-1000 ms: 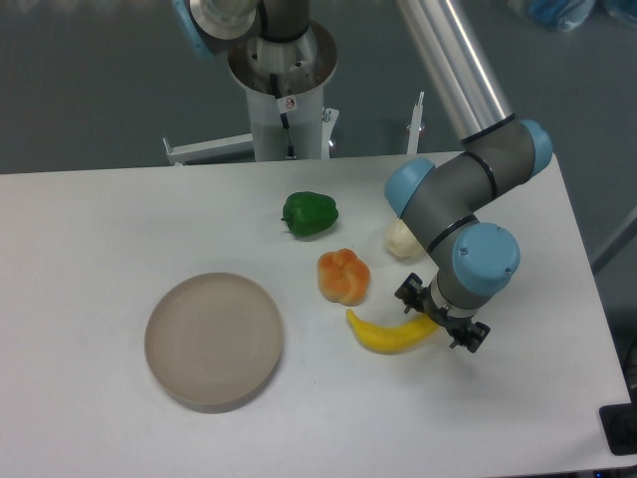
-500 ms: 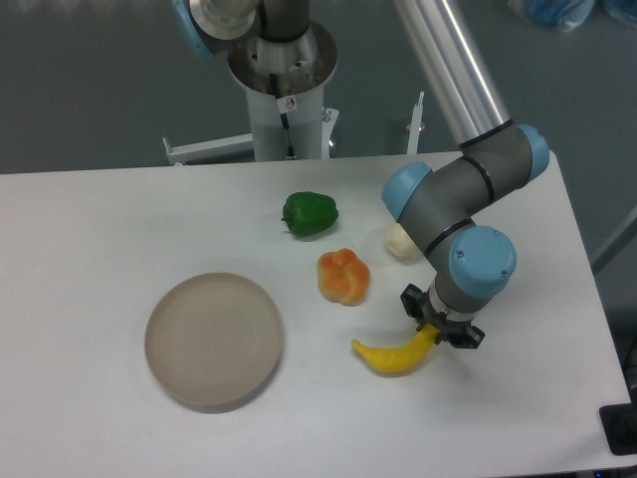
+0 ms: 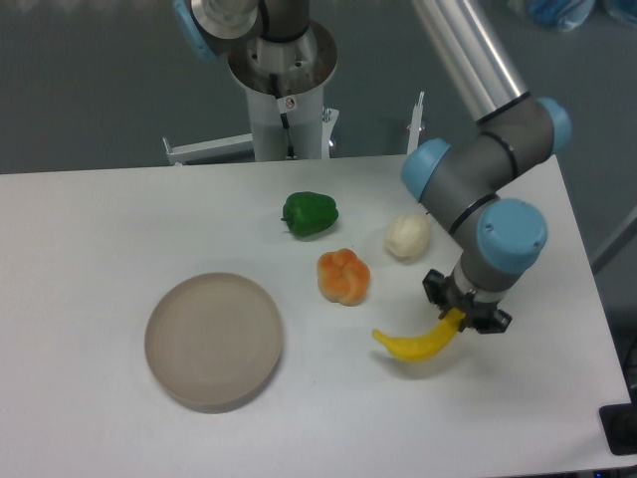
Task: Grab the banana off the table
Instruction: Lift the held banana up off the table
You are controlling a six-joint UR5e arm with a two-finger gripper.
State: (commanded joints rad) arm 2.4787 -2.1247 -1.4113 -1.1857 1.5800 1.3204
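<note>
Fingers [image 3: 468, 311] clamped on banana's [image 3: 418, 342] right end

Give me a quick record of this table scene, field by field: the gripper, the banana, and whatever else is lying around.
gripper: shut on one end of the banana
banana: yellow, far end pointing toward the plate; lifted or touching the table cannot be told
table: white
orange pepper: mid-table
green pepper: behind the orange one
pear: whitish, beside the arm
plate: round, beige-grey, nothing on it
</note>
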